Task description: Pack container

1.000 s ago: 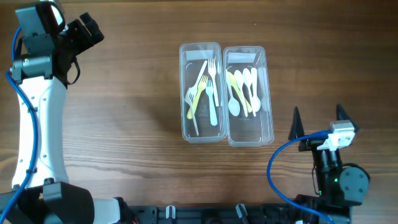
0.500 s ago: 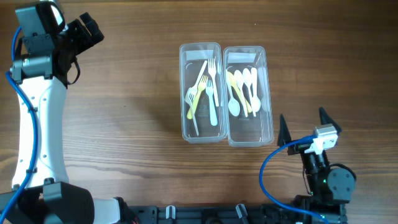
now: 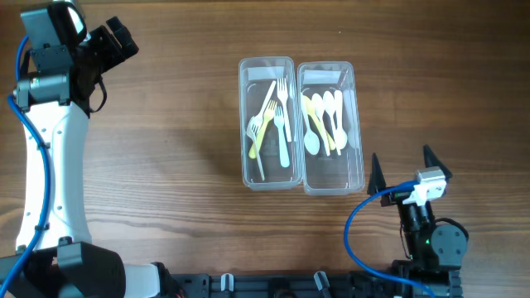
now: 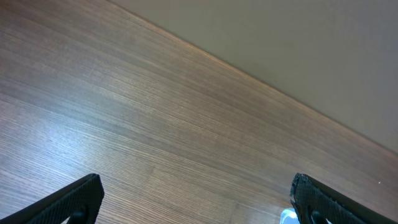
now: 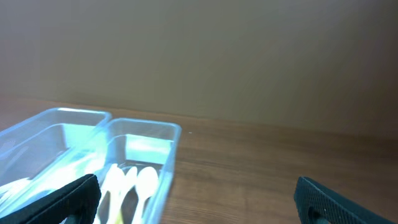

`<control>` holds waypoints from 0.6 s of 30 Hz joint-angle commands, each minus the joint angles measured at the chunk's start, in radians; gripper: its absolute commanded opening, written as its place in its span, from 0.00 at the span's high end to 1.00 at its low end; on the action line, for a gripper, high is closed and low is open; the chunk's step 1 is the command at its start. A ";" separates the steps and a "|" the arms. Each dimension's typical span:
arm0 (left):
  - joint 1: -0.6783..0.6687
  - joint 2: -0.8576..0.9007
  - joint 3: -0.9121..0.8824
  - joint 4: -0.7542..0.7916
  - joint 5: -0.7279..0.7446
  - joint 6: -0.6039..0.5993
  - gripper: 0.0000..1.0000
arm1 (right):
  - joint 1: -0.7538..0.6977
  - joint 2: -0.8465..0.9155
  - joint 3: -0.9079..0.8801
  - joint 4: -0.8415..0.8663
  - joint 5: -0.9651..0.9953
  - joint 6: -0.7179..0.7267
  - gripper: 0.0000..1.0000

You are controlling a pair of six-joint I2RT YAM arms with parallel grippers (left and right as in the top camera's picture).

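Observation:
Two clear plastic containers stand side by side at the table's middle. The left container holds several white and yellow forks. The right container holds several white and yellow spoons; it also shows in the right wrist view with the spoons. My right gripper is open and empty, just below and right of the right container. My left gripper is open and empty at the far left back, well away from the containers.
The brown wooden table is bare around the containers. My left arm's white link runs along the left edge. A black rail lines the front edge. A blue cable loops by the right arm's base.
My right arm has drawn back toward the front edge and shifted left, closer to the right container's corner. The left arm and the containers have not moved.

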 commanded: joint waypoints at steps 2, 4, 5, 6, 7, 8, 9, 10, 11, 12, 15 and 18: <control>0.003 -0.008 0.013 0.000 -0.006 -0.001 0.00 | 0.006 -0.016 -0.001 -0.006 0.102 0.044 0.00; 0.003 -0.008 0.013 0.000 -0.006 -0.001 0.00 | 0.006 -0.016 -0.001 -0.012 0.104 0.043 0.00; 0.003 -0.008 0.013 0.000 -0.006 -0.001 0.00 | 0.007 -0.016 -0.001 -0.012 0.113 0.043 0.00; 0.003 -0.008 0.013 0.000 -0.006 -0.001 0.00 | 0.007 -0.016 -0.001 -0.011 0.131 0.044 0.00; 0.003 -0.008 0.013 0.000 -0.006 -0.001 0.00 | 0.007 -0.016 -0.001 -0.009 0.140 0.044 0.00; 0.003 -0.008 0.013 0.000 -0.006 -0.001 0.00 | 0.007 -0.016 -0.001 -0.008 0.146 0.044 0.00; 0.003 -0.008 0.013 0.000 -0.006 -0.001 0.00 | 0.007 -0.016 -0.001 -0.008 0.145 0.043 0.00; 0.003 -0.008 0.013 0.000 -0.006 -0.001 0.00 | 0.007 -0.016 -0.001 -0.008 0.144 0.044 0.00; 0.003 -0.008 0.013 0.000 -0.006 -0.001 0.00 | 0.007 -0.016 -0.001 -0.008 0.143 0.045 0.00; 0.003 -0.008 0.013 0.000 -0.006 -0.001 0.00 | 0.006 -0.016 -0.001 -0.008 0.143 0.044 0.00; 0.003 -0.008 0.013 0.000 -0.006 -0.001 0.00 | 0.006 -0.016 -0.001 -0.012 0.144 0.042 0.00; 0.003 -0.008 0.013 0.000 -0.006 -0.001 0.00 | 0.006 -0.016 -0.001 -0.043 0.144 0.040 0.00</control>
